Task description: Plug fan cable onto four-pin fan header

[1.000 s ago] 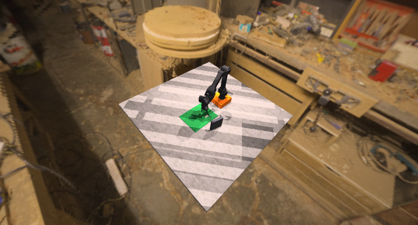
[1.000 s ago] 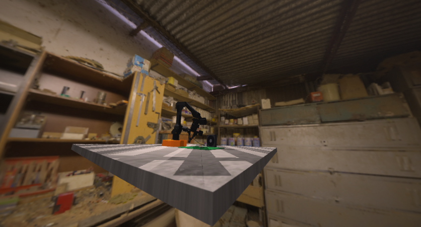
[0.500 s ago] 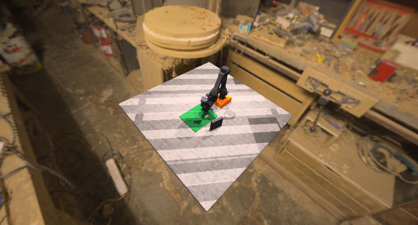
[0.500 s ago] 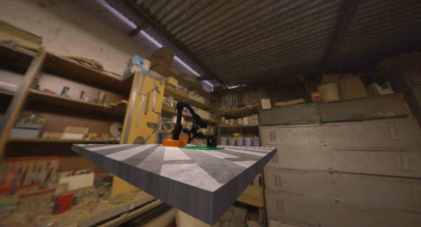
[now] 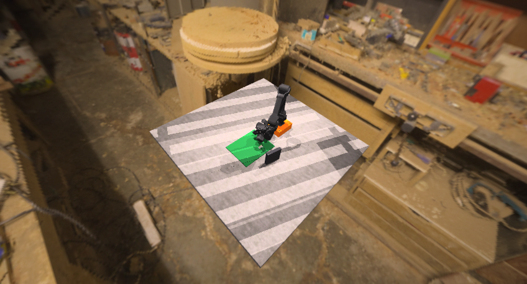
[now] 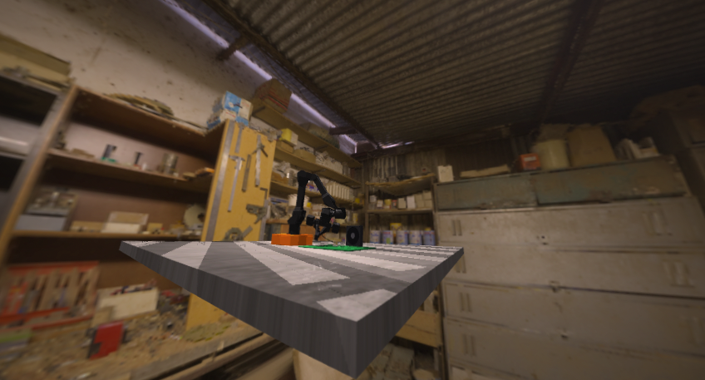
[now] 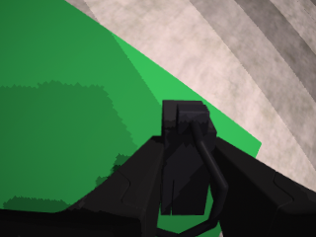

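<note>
My gripper (image 5: 259, 138) (image 6: 317, 234) (image 7: 184, 146) is shut on the black fan plug (image 7: 184, 178), which sits between both fingers in the wrist view. The black cable (image 7: 209, 165) bends from the plug's far end down past the right finger. The gripper is above the green board (image 5: 240, 148) (image 6: 341, 248) (image 7: 49, 123), near its fan-side part. A small pale part (image 5: 260, 146) shows on the board just below the gripper in the top view; it is too small to identify surely as the header. The header is not visible in the wrist view.
The black fan (image 5: 273, 156) (image 6: 354, 235) stands upright beside the board's edge. An orange block (image 5: 283, 128) (image 6: 292, 239) is by the arm's base. All stand on the striped table (image 5: 258, 207) (image 6: 277, 287).
</note>
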Robot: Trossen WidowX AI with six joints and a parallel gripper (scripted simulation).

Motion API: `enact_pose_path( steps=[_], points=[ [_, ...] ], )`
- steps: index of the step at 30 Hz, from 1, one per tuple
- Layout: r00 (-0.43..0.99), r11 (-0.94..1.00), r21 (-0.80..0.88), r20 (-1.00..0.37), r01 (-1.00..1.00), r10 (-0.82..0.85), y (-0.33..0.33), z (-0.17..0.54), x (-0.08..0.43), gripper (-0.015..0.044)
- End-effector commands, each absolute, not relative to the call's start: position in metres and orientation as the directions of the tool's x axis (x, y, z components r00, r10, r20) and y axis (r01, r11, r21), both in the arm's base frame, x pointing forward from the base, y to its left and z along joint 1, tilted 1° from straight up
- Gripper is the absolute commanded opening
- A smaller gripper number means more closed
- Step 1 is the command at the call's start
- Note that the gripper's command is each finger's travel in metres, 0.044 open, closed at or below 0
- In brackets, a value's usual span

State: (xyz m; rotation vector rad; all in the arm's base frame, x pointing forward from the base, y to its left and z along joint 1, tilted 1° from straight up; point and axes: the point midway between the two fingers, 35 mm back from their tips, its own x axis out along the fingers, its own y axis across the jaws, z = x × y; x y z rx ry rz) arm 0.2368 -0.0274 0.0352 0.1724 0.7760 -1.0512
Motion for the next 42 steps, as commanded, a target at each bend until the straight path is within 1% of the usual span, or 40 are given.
enact_pose_path(
  steps=[1,20,38,42],
  points=[
    [0.295,0.508,-0.216,-0.603,0.834,-0.741,-0.027,0.035,0.235,0.0000],
    [0.471,0.548,-0.118,-0.384,0.828,-0.794,-0.018,0.042,0.230,0.0000],
    [0.623,0.632,0.003,-0.167,0.775,-0.764,-0.006,0.055,0.223,0.0000],
    [0.635,0.640,0.013,-0.149,0.768,-0.758,-0.005,0.057,0.222,0.0000]
  ],
)
